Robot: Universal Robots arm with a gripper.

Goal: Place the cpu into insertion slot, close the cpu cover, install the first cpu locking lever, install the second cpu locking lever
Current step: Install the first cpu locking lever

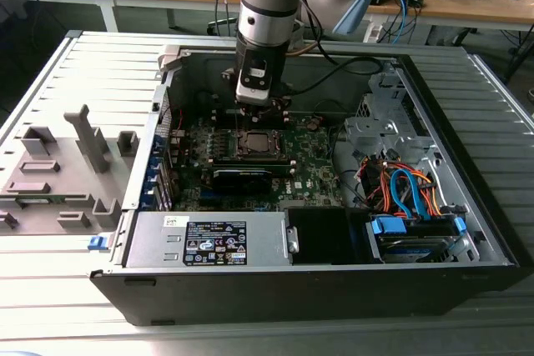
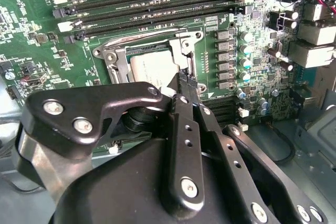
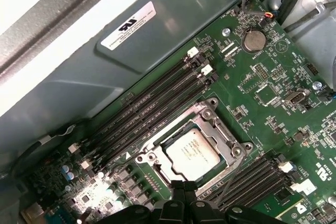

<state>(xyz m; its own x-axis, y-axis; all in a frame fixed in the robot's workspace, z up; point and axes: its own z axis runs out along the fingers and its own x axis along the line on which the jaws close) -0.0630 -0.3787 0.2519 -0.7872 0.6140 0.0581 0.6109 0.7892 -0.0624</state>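
Open computer case (image 1: 317,293) | memory slots (image 3: 152,106) beside cpu cover (image 3: 210,113) | cpu (image 3: 192,148) seated | jaws pressed together

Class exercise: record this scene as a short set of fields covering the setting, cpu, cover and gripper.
setting: open computer case, green motherboard inside
cpu: sits in the insertion slot, silver top showing
cpu cover: lies flat, framing the cpu
gripper: low at the socket's edge, beside the cpu
memory slots: long, black, alongside the socket
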